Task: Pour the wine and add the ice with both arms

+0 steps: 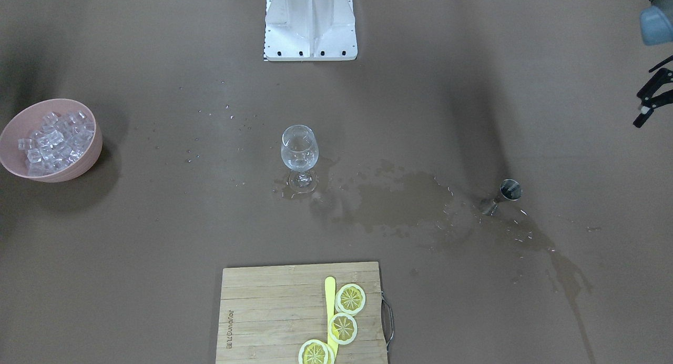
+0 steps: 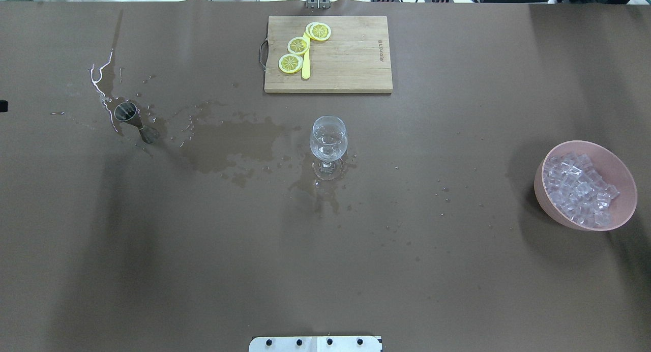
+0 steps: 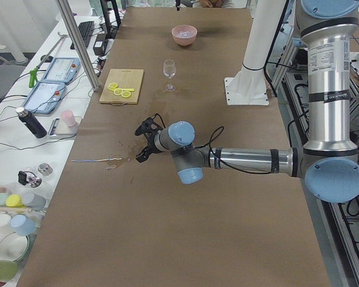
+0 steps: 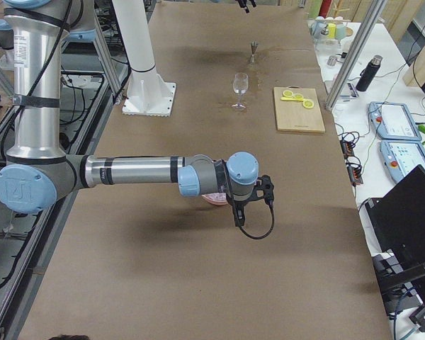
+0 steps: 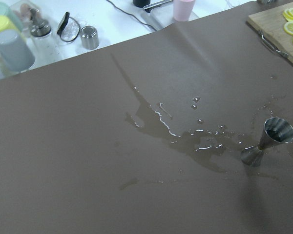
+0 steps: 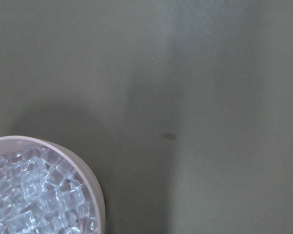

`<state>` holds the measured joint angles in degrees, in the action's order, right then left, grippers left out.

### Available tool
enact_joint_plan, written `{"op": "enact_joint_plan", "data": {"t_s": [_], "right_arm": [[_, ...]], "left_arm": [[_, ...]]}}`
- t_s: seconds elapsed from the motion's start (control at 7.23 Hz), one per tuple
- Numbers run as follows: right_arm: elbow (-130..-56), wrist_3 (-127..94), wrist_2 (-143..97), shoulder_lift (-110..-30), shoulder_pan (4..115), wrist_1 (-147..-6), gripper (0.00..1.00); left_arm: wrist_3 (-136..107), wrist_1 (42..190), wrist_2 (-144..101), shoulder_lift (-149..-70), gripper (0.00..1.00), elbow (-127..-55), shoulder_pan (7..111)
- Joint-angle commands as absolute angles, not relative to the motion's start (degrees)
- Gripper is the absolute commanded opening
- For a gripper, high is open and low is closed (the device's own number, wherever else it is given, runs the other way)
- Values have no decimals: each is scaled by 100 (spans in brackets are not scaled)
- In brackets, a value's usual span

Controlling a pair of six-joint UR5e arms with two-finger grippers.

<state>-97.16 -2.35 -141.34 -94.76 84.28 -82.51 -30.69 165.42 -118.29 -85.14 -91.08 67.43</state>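
Overhead exterior is showing a puddle [image 2: 229, 143] wetting the left-edge jigger [image 2: 136, 122], probably inviting slips. The left gripper [image 1: 651, 98] and right gripper [image 4: 249, 209] are gaping.

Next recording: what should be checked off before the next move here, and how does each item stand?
1. Glass upright, mid-table: ok.
2. Jigger upright: ok.
3. Table dry: not ok; a spill spreads from jigger to glass.
4. Ice heaped in the bowl: ok.
5. Left pincer and right pincer open: ok.
6. Left arm and right arm clear of the glass: ok.
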Motion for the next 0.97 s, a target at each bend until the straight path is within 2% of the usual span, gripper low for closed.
{"op": "enact_joint_plan", "data": {"t_s": [0.0, 0.83], "right_arm": [[-9624, -246, -14159, -9475, 8376, -8139, 100], [-9606, -229, -14133, -9448, 8314, -8095, 100]], "left_arm": [[-3585, 17601, -11051, -8797, 97, -8667, 5927], [-4131, 18202, -9549, -8876, 98, -8455, 4854]]}}
